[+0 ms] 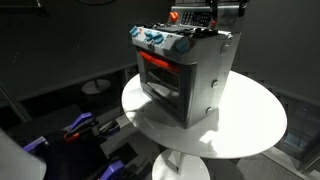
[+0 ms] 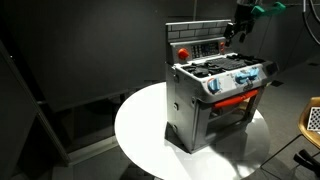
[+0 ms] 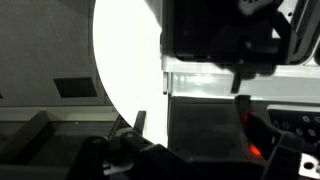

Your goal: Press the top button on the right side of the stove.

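Observation:
The stove is a small silver-grey toy oven standing on a round white table. It shows in both exterior views, with a red-handled door, blue knobs and a dark rear control panel with red parts. My gripper hangs at the right end of that panel, close above the stove top. In the wrist view the two fingers stand apart, the left one over the white table's edge and the right one over the stove, with nothing between them. Whether a finger touches a button is hidden.
The table has bare white surface around the stove. Dark walls surround the scene. Purple and orange clamps sit on the black stand by the robot's base. A light-coloured object stands at the frame's right edge.

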### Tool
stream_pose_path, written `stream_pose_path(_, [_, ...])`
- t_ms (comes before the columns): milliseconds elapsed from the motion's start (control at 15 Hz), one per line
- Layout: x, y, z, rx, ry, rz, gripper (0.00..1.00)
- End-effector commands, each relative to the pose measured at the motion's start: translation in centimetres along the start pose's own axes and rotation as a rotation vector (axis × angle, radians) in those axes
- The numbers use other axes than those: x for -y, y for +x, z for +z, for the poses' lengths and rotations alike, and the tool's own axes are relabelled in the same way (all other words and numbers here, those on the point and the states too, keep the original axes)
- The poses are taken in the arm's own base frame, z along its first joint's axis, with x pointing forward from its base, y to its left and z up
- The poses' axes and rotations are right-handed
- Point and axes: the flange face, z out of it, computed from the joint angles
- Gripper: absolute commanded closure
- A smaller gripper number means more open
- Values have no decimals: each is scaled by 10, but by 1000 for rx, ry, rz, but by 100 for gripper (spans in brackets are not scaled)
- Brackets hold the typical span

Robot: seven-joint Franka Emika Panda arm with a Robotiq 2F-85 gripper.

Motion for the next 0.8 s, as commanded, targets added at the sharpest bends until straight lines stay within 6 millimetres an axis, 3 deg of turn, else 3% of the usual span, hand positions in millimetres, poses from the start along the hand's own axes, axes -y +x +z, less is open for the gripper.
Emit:
stream_pose_path(0, [-12,-24,-17,47,26,-41,0])
stream_pose_path(733, [-38,-121,-50,233,37,-20,0])
